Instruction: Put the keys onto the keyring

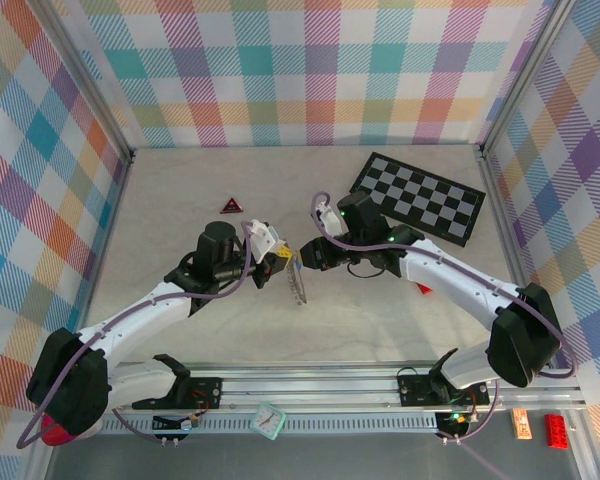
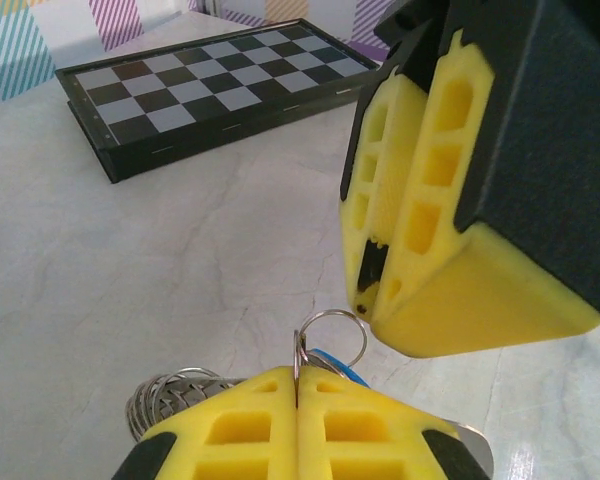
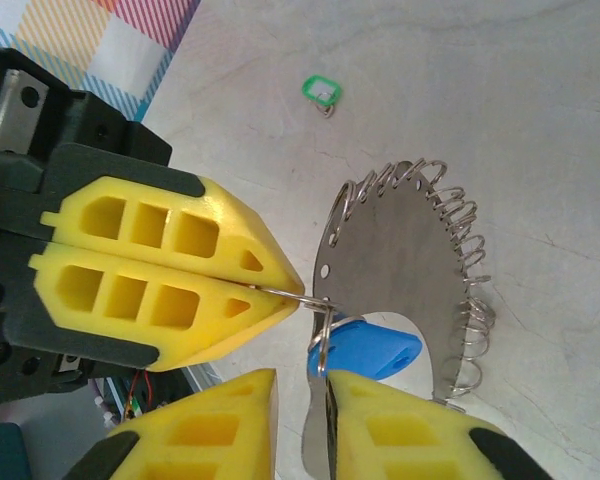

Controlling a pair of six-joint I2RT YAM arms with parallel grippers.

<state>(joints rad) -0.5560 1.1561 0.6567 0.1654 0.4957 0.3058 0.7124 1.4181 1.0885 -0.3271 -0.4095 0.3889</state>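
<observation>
The left jaws are clenched on a little ring (image 2: 330, 335) by the blue tag (image 3: 370, 350). The right jaws stand a bit apart round the keyring (image 3: 400, 250), mid-counter (image 1: 380, 330). A green tag (image 3: 322, 92) lies loose at its 12 o'clock, so I think the job is partly done.

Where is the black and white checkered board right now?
In the top view, the checkered board lies flat at the far right of the table, near the right wall and just beyond the right arm.
</observation>
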